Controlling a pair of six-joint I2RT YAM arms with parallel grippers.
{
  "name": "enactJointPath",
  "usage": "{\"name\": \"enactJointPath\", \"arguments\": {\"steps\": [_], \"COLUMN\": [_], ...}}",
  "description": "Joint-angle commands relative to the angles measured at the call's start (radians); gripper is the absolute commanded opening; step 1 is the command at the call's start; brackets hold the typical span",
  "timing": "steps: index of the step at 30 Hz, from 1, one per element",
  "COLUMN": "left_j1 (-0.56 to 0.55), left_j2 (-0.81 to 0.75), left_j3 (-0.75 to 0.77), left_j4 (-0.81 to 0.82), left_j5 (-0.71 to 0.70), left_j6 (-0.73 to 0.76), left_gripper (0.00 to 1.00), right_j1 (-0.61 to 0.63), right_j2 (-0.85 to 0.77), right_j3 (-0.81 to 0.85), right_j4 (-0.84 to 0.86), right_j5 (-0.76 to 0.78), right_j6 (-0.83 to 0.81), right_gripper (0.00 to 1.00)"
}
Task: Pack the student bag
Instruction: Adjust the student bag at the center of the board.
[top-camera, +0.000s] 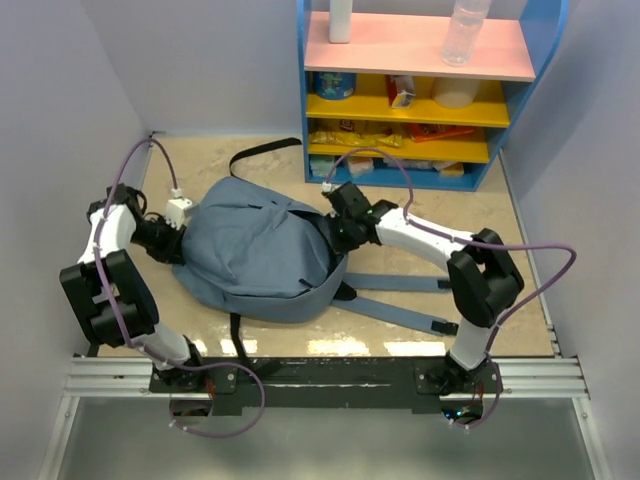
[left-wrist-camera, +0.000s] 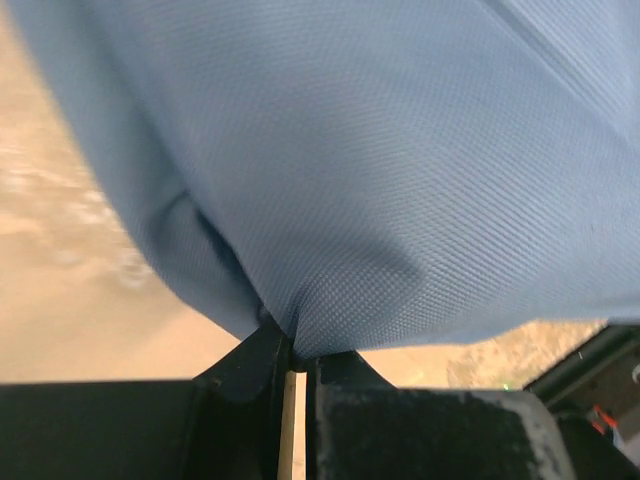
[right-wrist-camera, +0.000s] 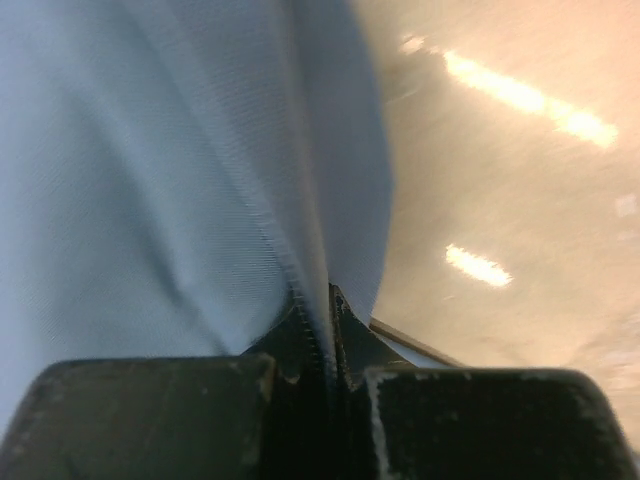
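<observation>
The student bag (top-camera: 255, 250), a rounded grey-blue backpack, lies in the middle of the table between my two arms. My left gripper (top-camera: 178, 243) is at its left edge, shut on a fold of its fabric (left-wrist-camera: 330, 200), with the jaws pinched together below the cloth. My right gripper (top-camera: 338, 235) is at its right edge, shut on a zippered seam of the bag (right-wrist-camera: 180, 160). Grey-blue shoulder straps (top-camera: 400, 300) trail to the right and a black webbing strap (top-camera: 262, 150) curls behind the bag.
A blue shelf unit (top-camera: 420, 90) with pink and yellow shelves stands at the back right, holding bottles, a can and snack packets. Grey walls close in the left and right sides. A metal rail (top-camera: 320, 375) runs along the near edge.
</observation>
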Motion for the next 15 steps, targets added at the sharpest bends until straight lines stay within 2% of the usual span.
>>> {"name": "enactJointPath", "arguments": {"steps": [1, 2, 6, 7, 10, 13, 15], "left_j1": [-0.067, -0.091, -0.226, -0.24, -0.286, -0.32, -0.326], "left_j2": [0.056, 0.074, 0.13, 0.146, 0.205, 0.26, 0.312], "left_j3": [0.151, 0.161, 0.209, 0.224, 0.259, 0.338, 0.439], "left_j4": [0.203, 0.234, 0.298, 0.296, 0.331, 0.347, 0.307], "left_j5": [0.05, 0.045, 0.047, 0.064, 0.068, 0.076, 0.088], "left_j6": [-0.156, -0.173, -0.268, -0.277, -0.311, -0.33, -0.34], "left_gripper": [0.0, 0.0, 0.0, 0.0, 0.0, 0.0, 0.0], "right_j1": [0.149, 0.17, 0.242, 0.257, 0.274, 0.276, 0.274], "right_j2": [-0.084, -0.094, -0.116, -0.116, -0.111, -0.119, -0.157], "right_j3": [-0.071, -0.092, -0.137, -0.143, -0.148, -0.107, -0.047], "right_j4": [0.119, 0.148, 0.228, 0.239, 0.258, 0.187, 0.134], "right_j5": [-0.069, -0.08, -0.094, -0.095, -0.103, -0.08, -0.019], "right_j6": [0.137, 0.192, 0.314, 0.337, 0.386, 0.371, 0.334], "right_gripper": [0.07, 0.14, 0.25, 0.39, 0.62, 0.71, 0.72]}}
